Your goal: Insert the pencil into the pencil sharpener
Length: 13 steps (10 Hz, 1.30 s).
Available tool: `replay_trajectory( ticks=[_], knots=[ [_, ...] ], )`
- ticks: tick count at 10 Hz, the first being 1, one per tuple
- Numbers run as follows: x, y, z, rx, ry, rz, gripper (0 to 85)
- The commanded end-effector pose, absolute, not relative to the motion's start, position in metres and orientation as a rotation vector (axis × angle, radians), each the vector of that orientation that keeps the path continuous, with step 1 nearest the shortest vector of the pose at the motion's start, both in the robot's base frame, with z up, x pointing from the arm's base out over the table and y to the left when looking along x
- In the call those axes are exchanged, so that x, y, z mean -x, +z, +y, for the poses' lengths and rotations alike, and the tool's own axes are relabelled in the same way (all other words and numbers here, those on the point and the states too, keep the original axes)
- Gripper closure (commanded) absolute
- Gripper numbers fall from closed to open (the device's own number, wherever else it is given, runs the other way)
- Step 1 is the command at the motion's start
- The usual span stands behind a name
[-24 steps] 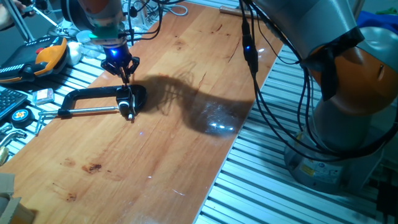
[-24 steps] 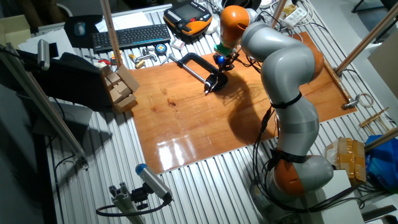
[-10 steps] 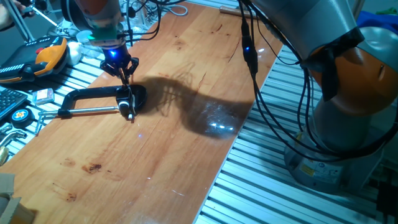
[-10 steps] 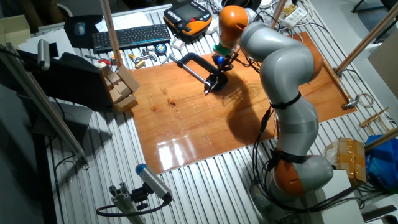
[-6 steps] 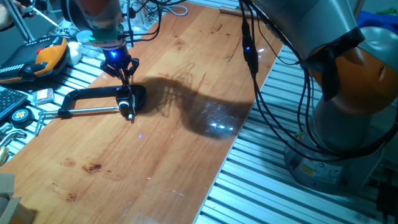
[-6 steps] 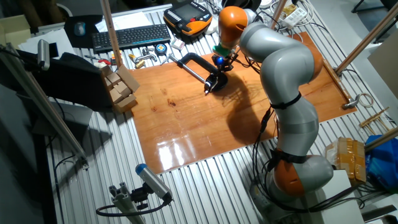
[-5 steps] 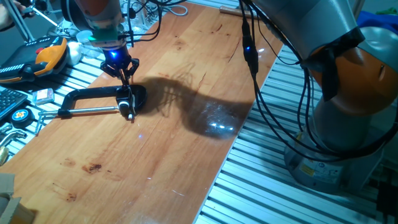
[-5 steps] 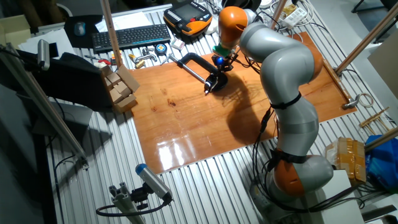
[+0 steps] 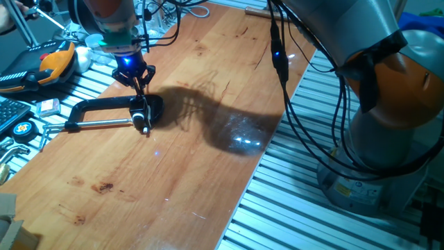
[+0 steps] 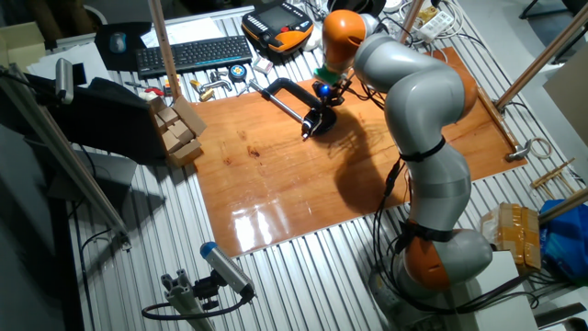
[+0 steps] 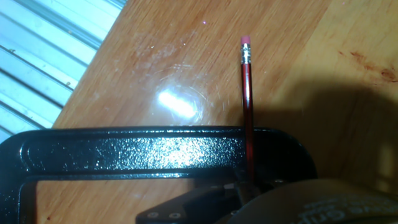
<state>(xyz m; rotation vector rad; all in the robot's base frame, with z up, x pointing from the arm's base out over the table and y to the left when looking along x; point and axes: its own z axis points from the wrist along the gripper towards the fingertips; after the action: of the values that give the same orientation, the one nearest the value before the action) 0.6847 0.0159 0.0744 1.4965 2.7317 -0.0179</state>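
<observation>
The thin red pencil with a pink eraser end runs across the back of the large black clamp in the hand view. Its lower end vanishes among dark blurred parts at the frame's bottom. In one fixed view my gripper hangs just above the clamp. Its fingers close in on the pencil, which slants down to the small black pencil sharpener with a pale part, at the clamp's screw end. The other fixed view shows the gripper over the clamp.
The wooden board lies on a slatted metal table. An orange-black pendant, a tape measure and small tools lie left of the board. A keyboard stands beyond it, and wooden blocks stand at its left end. Arm cables hang at the right.
</observation>
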Motion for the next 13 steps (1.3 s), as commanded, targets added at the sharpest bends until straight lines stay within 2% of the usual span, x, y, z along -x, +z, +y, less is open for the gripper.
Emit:
replay_trajectory(
  ticks=[1,13],
  knots=[
    [-0.684,0.074,0.017,-1.500,-0.020,2.732,85.0],
    [-0.671,0.073,0.037,-1.532,-0.025,2.726,85.0]
  ],
)
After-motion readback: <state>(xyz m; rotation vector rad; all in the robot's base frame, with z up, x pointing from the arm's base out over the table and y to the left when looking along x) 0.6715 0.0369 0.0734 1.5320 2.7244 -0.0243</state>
